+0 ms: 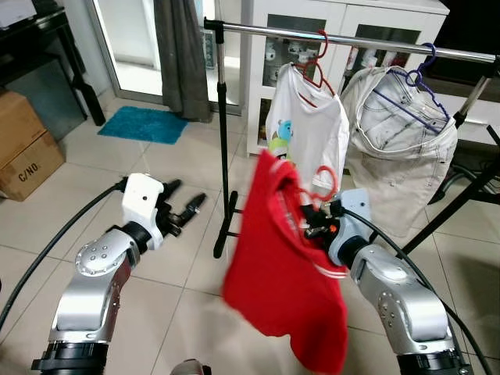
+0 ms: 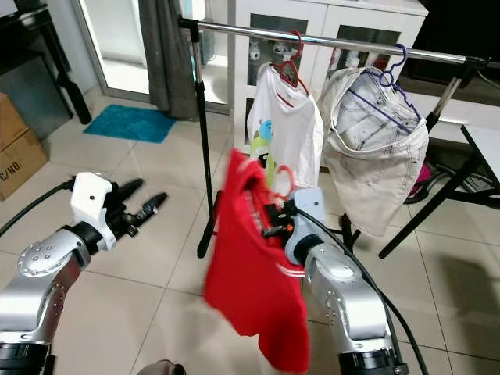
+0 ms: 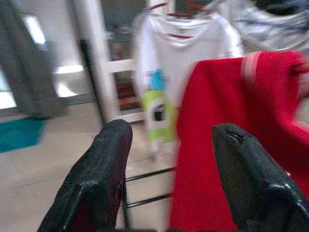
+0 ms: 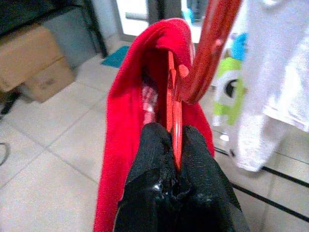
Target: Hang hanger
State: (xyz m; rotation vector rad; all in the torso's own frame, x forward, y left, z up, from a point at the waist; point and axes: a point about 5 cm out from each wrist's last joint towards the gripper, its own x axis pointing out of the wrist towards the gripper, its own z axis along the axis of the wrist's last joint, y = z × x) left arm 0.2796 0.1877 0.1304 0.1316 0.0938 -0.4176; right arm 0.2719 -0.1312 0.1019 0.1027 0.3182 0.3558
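A red shirt [image 1: 285,289] hangs on a red plastic hanger [image 1: 326,186], whose hook curves up above my right gripper [image 1: 311,221]. In the right wrist view the right gripper [image 4: 175,150] is shut on the red hanger [image 4: 174,116] just below its hook. It holds the shirt in front of and below the metal clothes rail [image 1: 351,39]. My left gripper [image 1: 186,205] is open with nothing in it, out to the left of the shirt at about the same height; its fingers [image 3: 101,169] point toward the red shirt [image 3: 231,135].
On the rail hang a white cartoon T-shirt [image 1: 306,133] on a red hanger and pale trousers [image 1: 402,141] on a blue hanger. The rail's black post [image 1: 224,141] stands between my grippers. Cardboard boxes [image 1: 23,148], a teal mat [image 1: 143,123] and a white cabinet [image 1: 344,31] lie around.
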